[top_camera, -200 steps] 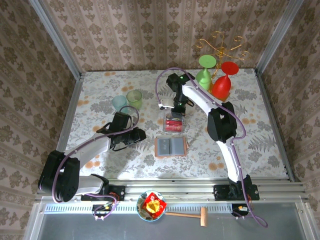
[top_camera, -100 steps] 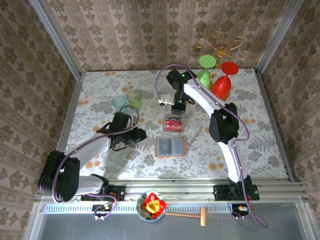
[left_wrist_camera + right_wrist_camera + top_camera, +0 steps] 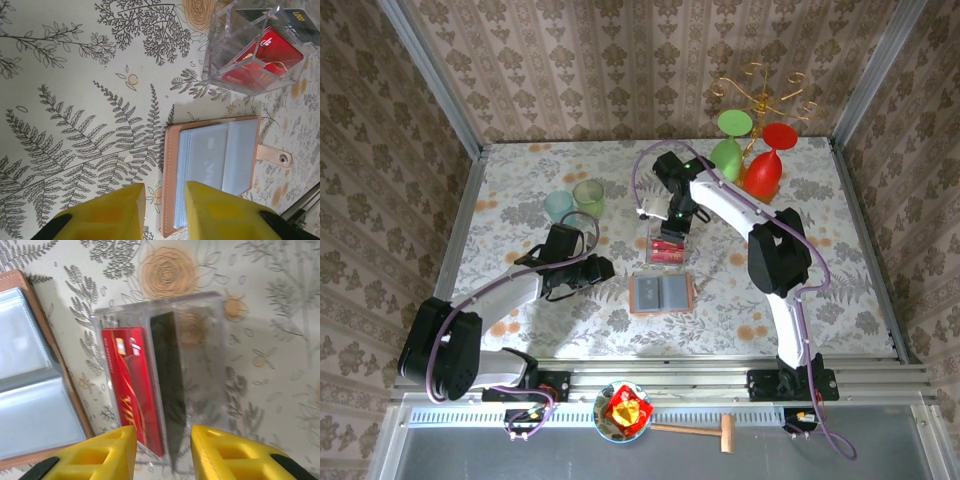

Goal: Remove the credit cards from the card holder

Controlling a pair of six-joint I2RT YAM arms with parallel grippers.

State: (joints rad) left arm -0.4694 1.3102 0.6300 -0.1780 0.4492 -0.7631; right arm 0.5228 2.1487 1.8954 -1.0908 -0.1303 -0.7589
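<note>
The card holder (image 3: 660,293) lies open and flat on the table, salmon-brown rim with grey-blue pockets facing up, also seen from the wrists as card holder (image 3: 215,170) and card holder (image 3: 30,390). Just beyond it stands a clear plastic box (image 3: 667,246) with the credit cards in it on edge: a red card (image 3: 131,385) and a dark card (image 3: 168,380). My right gripper (image 3: 164,450) hovers over the box, open, its fingers either side of the dark card without touching. To the left of the card holder, my left gripper (image 3: 165,210) is low and narrowly open, holding nothing.
Two small cups (image 3: 574,201) stand at the back left. A green glass (image 3: 729,152), a red glass (image 3: 764,168) and a gold wire stand (image 3: 760,90) are at the back right. A bowl (image 3: 623,410) and a wooden mallet (image 3: 700,432) lie below the table's front rail.
My right gripper has opened and let go of the dark card, which now stands in the clear box; its wrist shifted slightly left. The left arm has barely moved.
</note>
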